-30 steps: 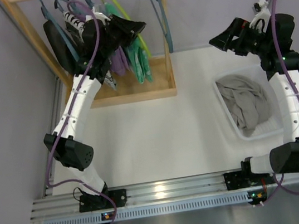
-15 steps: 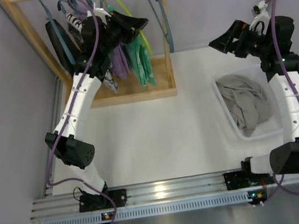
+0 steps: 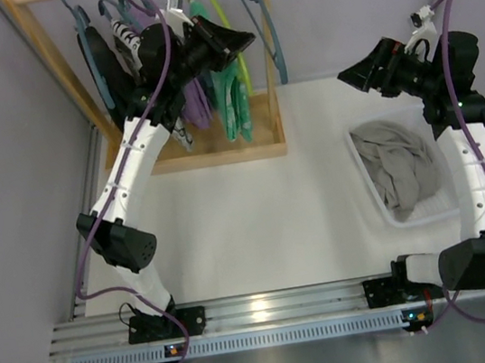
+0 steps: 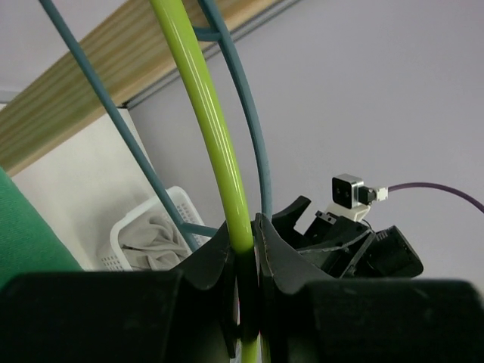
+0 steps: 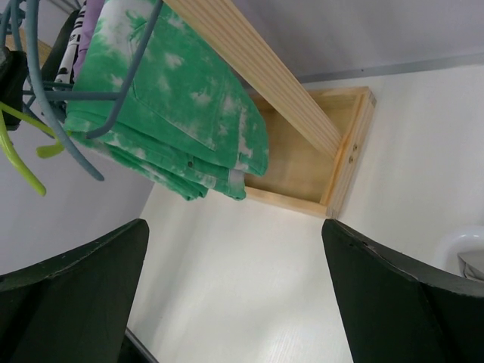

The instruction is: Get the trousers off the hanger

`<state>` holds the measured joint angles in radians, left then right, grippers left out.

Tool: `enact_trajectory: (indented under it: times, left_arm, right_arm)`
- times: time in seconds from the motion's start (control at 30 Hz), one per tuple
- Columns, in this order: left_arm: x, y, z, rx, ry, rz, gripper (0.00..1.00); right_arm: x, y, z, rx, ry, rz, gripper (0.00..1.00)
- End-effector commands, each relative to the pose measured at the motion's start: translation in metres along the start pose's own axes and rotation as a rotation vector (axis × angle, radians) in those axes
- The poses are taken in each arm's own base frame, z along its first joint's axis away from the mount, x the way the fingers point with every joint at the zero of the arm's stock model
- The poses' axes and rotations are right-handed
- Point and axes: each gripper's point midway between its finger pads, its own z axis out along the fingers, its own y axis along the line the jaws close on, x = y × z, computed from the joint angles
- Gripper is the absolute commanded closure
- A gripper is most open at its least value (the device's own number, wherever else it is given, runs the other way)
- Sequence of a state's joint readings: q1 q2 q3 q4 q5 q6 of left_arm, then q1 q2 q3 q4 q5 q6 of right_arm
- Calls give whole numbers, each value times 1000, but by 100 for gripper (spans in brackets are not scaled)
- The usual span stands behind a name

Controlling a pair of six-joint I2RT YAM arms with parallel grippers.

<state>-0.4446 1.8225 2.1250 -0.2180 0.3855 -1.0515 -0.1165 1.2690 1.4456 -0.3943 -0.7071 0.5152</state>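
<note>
Green tie-dye trousers (image 3: 232,101) hang on a lime-green hanger (image 3: 243,72) on the wooden rack (image 3: 267,132) at the back left. My left gripper (image 3: 241,40) is shut on the lime hanger's upper arm; in the left wrist view the lime rod (image 4: 212,128) runs between its closed tips (image 4: 244,234). My right gripper (image 3: 350,74) is open and empty, in the air right of the rack and facing it. In the right wrist view the trousers (image 5: 174,98) hang folded under the rail (image 5: 257,68), well beyond the wide-open gripper (image 5: 234,249).
A white basket (image 3: 368,181) at the right holds a grey garment (image 3: 399,162). An empty teal hanger (image 3: 264,23) hangs right of the lime one. Purple (image 3: 197,106) and black clothes (image 3: 102,65) hang further left. The rack's base tray (image 5: 302,174) lies under the trousers.
My left gripper has moved up and to the right with the lime hanger, carrying the green trousers with it. My right gripper has barely moved.
</note>
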Motion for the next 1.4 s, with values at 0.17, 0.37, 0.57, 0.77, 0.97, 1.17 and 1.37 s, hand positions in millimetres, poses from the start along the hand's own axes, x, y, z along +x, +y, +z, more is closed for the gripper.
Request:
enact_trajectory:
  times: [0.17,0.37,0.57,0.77,0.97,1.17,1.37]
  left_arm:
    - [-18,-127,-65,366,-99,200,100]
    - [-5,-146,-87,449,-94,242,100]
    - [-14,-151,-83,452,-140,319,100]
    - [-10,-154,-86,452,-116,222,100]
    - [-3,-158,-117,434,-123,121,100]
    - [6,-161,-142,427,-115,35,100]
    - [18,-146,-149,393,-102,-19,100]
  right_arm:
    - [-13,19,-14,-65,-62,-111,1]
    - [-11,26,-17,-94,-60,-151,1]
    - [-12,25,-16,-96,-58,-159,1]
    - [-10,35,-22,-129,-58,-193,1]
    - [6,55,-31,-189,-79,-353,1]
    - [38,92,-28,-223,-153,-582,1]
    - [60,136,-29,-258,-395,-684,1]
